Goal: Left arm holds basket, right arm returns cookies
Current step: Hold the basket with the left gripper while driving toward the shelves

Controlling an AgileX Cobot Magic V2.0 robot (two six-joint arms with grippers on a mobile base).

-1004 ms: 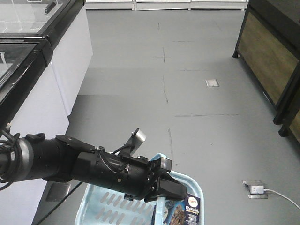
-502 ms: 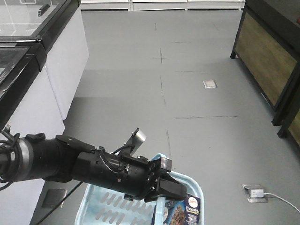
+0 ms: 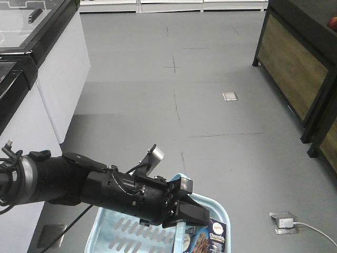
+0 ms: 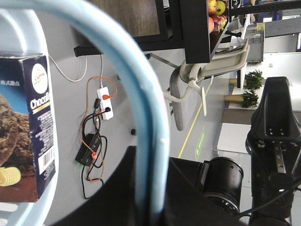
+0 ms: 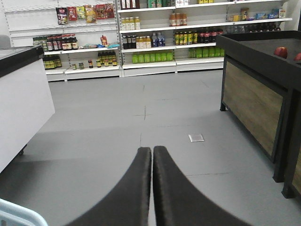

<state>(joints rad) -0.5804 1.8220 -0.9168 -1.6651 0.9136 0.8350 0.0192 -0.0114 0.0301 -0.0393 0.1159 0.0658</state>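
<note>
The basket (image 3: 113, 237) is held at its rim by the left gripper (image 3: 185, 215), whose jaws are closed over the edge. The gripper is carried by the left arm (image 3: 79, 182), along which black cables are exposed, and a silver tab (image 3: 156, 154) is raised near the wrist. The cookie box (image 3: 215, 237) is found inside the basket, just beyond and below the tip of the left gripper. It appears upright, with its lettered face shown. Part of the basket's opening beside the box is covered by the gripper body. In the left wrist view the rim is seen curving straight out from the tool, with the box to one side of it and a power strip (image 4: 102, 96) with orange and black cables on the floor past it.

Ahead of the left gripper grey floor is seen. A floor socket (image 3: 281, 222) with a white cable lies off to its right, and white freezer cabinets (image 3: 58, 79) are placed to its left.

The fingers (image 5: 136, 188) of the right gripper (image 5: 152, 150) are pressed flat together. A corner of the basket is seen low and to their left, apart from them. Straight ahead, stocked shelves (image 5: 155, 42) are reached across open floor. The way is flanked on the right by a dark display stand (image 5: 254, 94) on which a red apple (image 5: 281, 51) is set.
</note>
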